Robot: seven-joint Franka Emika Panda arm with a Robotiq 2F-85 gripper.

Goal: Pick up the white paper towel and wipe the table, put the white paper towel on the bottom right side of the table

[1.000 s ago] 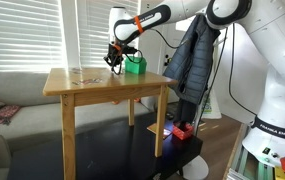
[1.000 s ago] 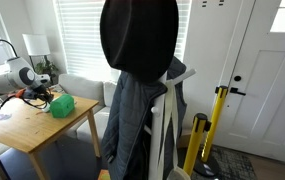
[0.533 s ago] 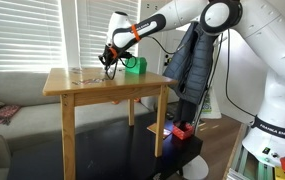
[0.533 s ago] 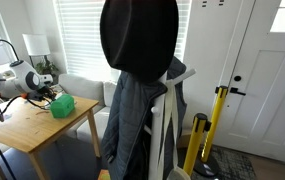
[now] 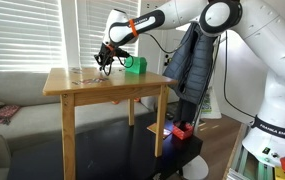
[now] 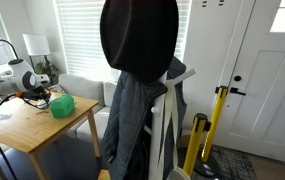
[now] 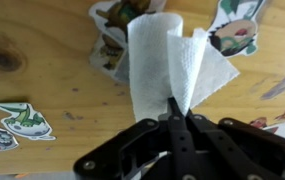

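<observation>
My gripper (image 7: 172,110) is shut on the white paper towel (image 7: 167,60), which stands up folded from between the fingertips, just above the wooden table (image 7: 52,90). In an exterior view the gripper (image 5: 104,62) hangs over the back middle of the table (image 5: 92,88), left of the green box (image 5: 135,65). The towel is too small to make out there. In an exterior view the gripper (image 6: 32,90) is over the table (image 6: 32,125), at the far left of the frame.
The bright green box (image 6: 62,105) sits on the table beside the gripper. Several cartoon stickers (image 7: 22,120) are on the tabletop. A coat rack with a dark jacket (image 5: 192,55) stands beside the table. Window blinds are behind.
The gripper has moved left along the table's back part, away from the green box, with the towel in it.
</observation>
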